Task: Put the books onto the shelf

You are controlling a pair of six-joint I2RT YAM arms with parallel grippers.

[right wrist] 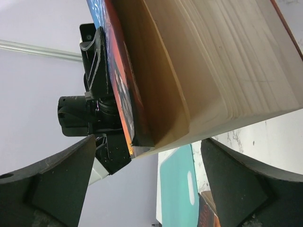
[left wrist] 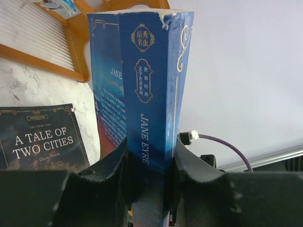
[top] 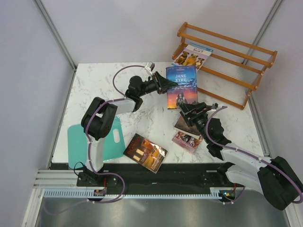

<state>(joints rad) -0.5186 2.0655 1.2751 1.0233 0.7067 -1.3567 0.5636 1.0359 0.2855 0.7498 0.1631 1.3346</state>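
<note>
My left gripper (top: 163,84) (left wrist: 150,158) is shut on the spine of the blue "Jane Eyre" book (top: 181,86) (left wrist: 151,80) and holds it up off the table, in front of the shelf (top: 226,60) (left wrist: 45,64). The light-blue dog book (top: 192,55) leans on the shelf's left end. My right gripper (top: 193,111) (right wrist: 149,165) stands open just below the raised book's lower edge, facing its page block (right wrist: 213,71). "A Tale of Two Cities" (left wrist: 42,137) (top: 185,125) lies flat under the right arm. The pink-purple book (top: 186,141) and the dark red-brown book (top: 145,152) lie nearer the front edge.
A teal sheet with a handle hole (top: 96,139) (right wrist: 177,187) lies at the front left of the marble table (top: 102,85). Grey walls close in the table at both sides and behind the shelf.
</note>
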